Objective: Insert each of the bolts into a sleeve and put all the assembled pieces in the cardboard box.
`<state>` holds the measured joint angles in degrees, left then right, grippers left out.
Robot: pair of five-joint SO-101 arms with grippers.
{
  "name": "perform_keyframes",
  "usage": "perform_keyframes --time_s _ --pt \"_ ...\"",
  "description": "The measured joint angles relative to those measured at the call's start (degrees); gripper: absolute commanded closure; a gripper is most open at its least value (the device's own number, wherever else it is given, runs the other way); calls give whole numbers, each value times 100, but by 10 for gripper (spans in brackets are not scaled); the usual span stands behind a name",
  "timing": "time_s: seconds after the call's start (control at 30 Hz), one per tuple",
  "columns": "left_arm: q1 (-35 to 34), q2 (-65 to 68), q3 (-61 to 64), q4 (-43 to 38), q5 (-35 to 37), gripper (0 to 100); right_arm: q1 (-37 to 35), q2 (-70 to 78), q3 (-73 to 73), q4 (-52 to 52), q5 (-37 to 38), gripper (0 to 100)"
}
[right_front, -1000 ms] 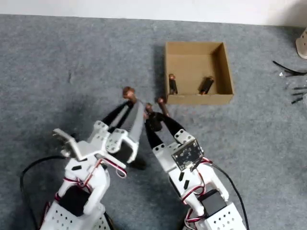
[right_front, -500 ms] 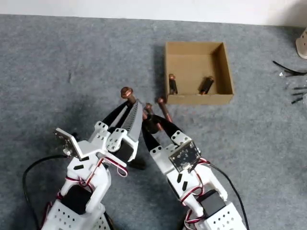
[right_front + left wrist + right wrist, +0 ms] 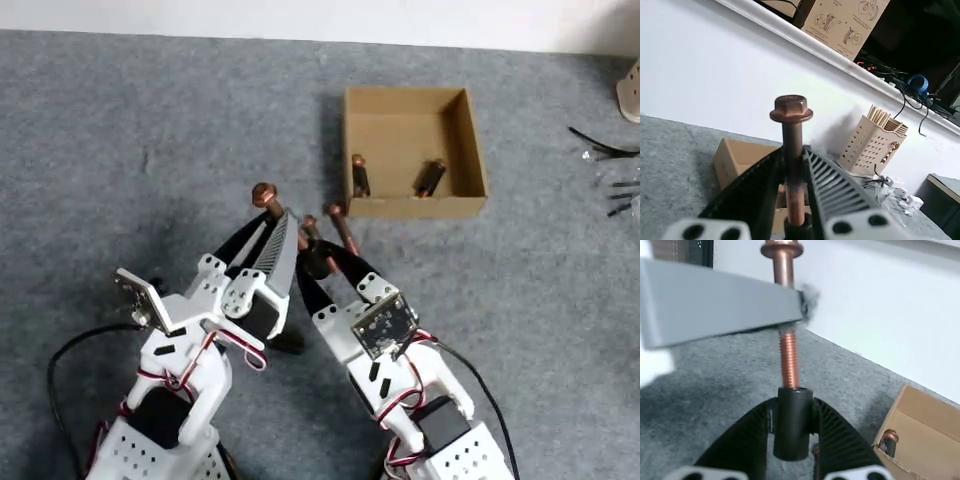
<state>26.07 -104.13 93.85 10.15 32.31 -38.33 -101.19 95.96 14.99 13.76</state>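
Copper bolt (image 3: 791, 111) clamped in left pincer (image 3: 793, 152), tip at mouth of black sleeve (image 3: 791, 432) clamped in right pincer (image 3: 792, 407).

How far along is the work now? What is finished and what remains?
Done: two pieces lie in the cardboard box. In hand: the left gripper holds a bolt, its tip at the mouth of the sleeve in the right gripper. Left: seat it, box it, then the two loose bolts by the box.
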Motion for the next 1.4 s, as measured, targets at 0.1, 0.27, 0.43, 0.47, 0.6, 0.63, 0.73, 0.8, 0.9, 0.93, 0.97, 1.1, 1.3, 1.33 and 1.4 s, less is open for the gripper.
perform_keyframes --time_s 0.1,0.27,0.43,0.47,0.6,0.63,0.73,0.8,0.9,0.93,0.97,1.1,1.3,1.33,1.4 --pt "18 9 26 0 9 994 9 0 0 0 0 994" --pt "44 9 26 0 97 994 9 0 0 0 0 994" --pt "97 9 -26 598 246 994 0 -9 0 0 0 994" --pt "114 9 -97 853 246 994 0 -9 0 0 0 994" --pt "123 -18 -334 1574 255 994 -9 -9 0 0 0 994" --pt "123 -18 -360 1618 255 994 -9 -9 0 0 9 994" --pt "123 -18 -378 1653 229 993 -9 -9 0 0 9 994" --pt "123 -18 -378 1662 62 992 -9 -9 0 0 9 994" --pt "123 -18 -378 1662 -114 930 -9 -9 0 0 9 994" --pt "123 -18 -378 1662 -141 888 -9 -9 0 0 9 994" --pt "123 -18 -378 1662 -141 839 -9 -9 0 0 9 994" --pt "79 0 -378 1670 -158 681 88 -9 0 0 9 994" --pt "88 0 -378 1705 -167 661 158 -9 0 0 0 994" --pt "88 0 -378 1705 -167 660 158 -9 0 0 0 994" --pt "88 0 -378 1705 -176 660 185 -9 0 0 0 994"
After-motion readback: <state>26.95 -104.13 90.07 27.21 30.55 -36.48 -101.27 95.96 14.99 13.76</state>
